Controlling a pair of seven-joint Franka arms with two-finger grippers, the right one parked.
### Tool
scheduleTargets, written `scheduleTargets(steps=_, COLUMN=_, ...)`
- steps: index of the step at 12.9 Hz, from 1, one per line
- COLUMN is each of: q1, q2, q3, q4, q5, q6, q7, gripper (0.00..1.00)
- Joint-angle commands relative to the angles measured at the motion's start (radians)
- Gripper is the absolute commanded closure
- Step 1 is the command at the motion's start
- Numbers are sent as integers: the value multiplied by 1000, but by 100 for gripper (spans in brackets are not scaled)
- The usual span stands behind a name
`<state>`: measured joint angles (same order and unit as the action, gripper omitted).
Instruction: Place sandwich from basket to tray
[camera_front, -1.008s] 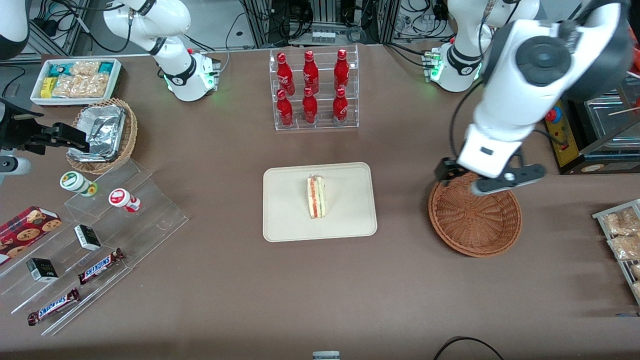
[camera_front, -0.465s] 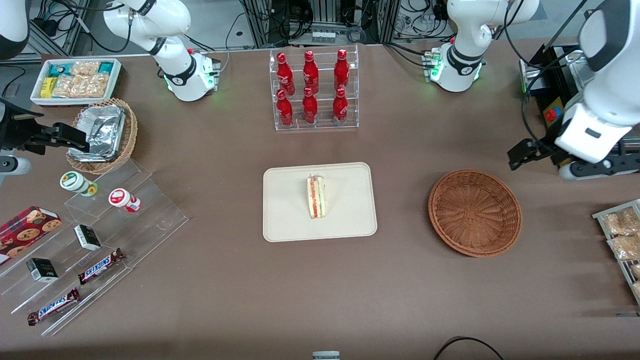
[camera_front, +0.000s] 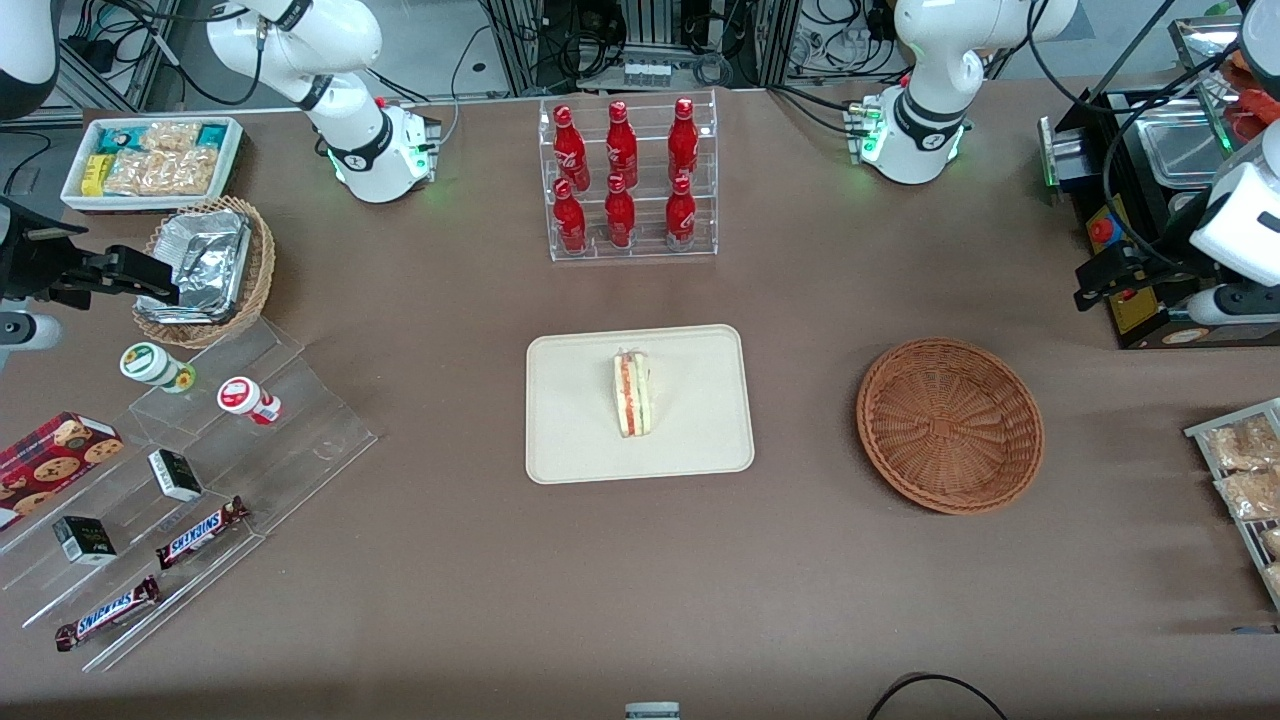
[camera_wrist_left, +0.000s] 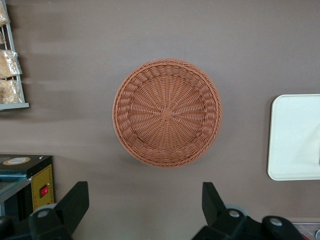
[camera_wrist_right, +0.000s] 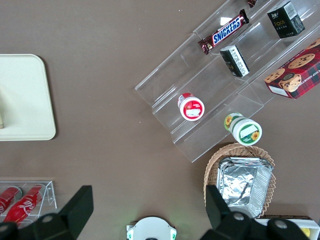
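Note:
The sandwich (camera_front: 632, 395), a white wedge with red and green filling, lies near the middle of the cream tray (camera_front: 580, 440). The reddish-brown wicker basket (camera_front: 950, 425) sits beside the tray, toward the working arm's end of the table, and holds nothing. My gripper (camera_front: 1165, 290) hangs high, farther from the front camera than the basket, at the table's working-arm end. In the left wrist view the gripper (camera_wrist_left: 144, 200) is open with nothing between its black fingers (camera_wrist_left: 75, 200). The basket (camera_wrist_left: 167, 112) and a corner of the tray (camera_wrist_left: 295, 137) show below it.
A clear rack of red bottles (camera_front: 627, 180) stands farther back than the tray. A black machine (camera_front: 1170, 230) sits under my gripper, and a rack of snack bags (camera_front: 1240, 480) lies nearer the camera. Acrylic steps with snacks (camera_front: 200, 470) and a foil-filled tan basket (camera_front: 205, 265) lie toward the parked arm's end.
My open gripper has moved from above the basket's rim out toward the working arm's end of the table and farther from the camera. The sandwich has stayed on the tray.

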<state>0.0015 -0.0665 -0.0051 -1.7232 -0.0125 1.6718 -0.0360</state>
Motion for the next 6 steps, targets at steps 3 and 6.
scheduleTargets(steps=3, q1=-6, q2=42, q3=-6, q4=88, q5=-20, q6=-9, q7=22, gripper=0)
scheduleTargets(steps=6, q1=-34, q2=60, q3=-6, q4=111, q5=-30, q6=-7, q7=10, gripper=0)
